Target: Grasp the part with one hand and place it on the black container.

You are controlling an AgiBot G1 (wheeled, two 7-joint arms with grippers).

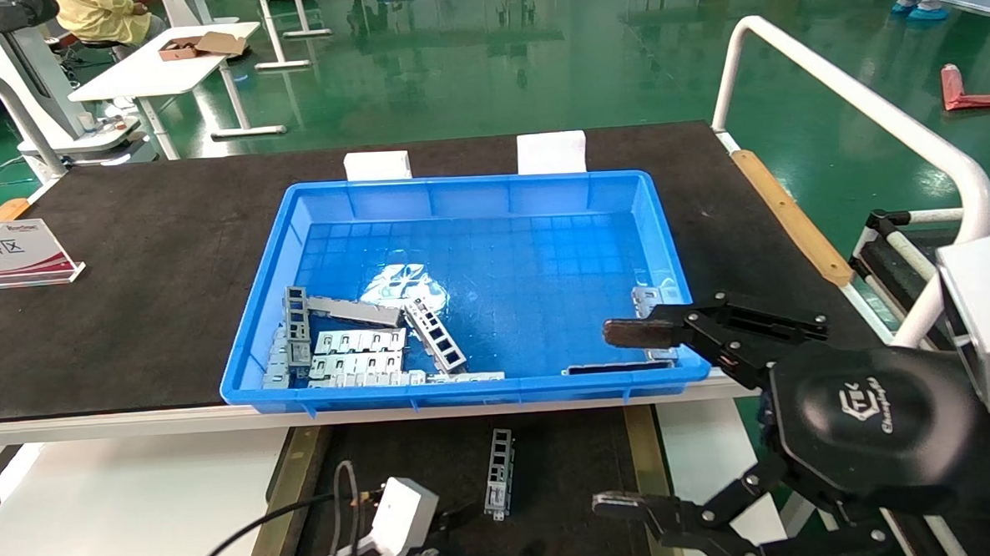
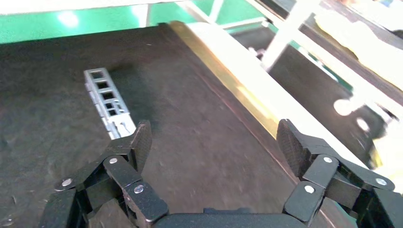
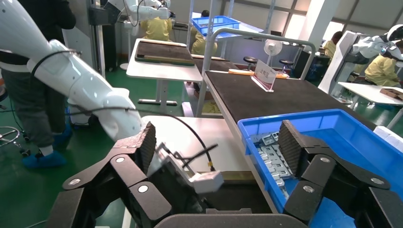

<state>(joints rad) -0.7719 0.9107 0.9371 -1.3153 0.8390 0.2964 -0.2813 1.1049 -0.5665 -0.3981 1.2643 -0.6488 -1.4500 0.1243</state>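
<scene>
The part [image 1: 500, 472] lies flat on the matte floor of the black container [image 1: 570, 458], just below the blue bin [image 1: 665, 254]. The left pincer [image 2: 214, 142] hovers low over the tray beside it, spread wide and empty. The right pincer [image 1: 614, 419] hangs released near the bin's right corner.

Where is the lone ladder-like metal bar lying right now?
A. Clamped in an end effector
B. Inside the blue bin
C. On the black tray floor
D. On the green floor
C: the part lies free on the black container, below the blue bin, with neither end effector holding it.
</scene>
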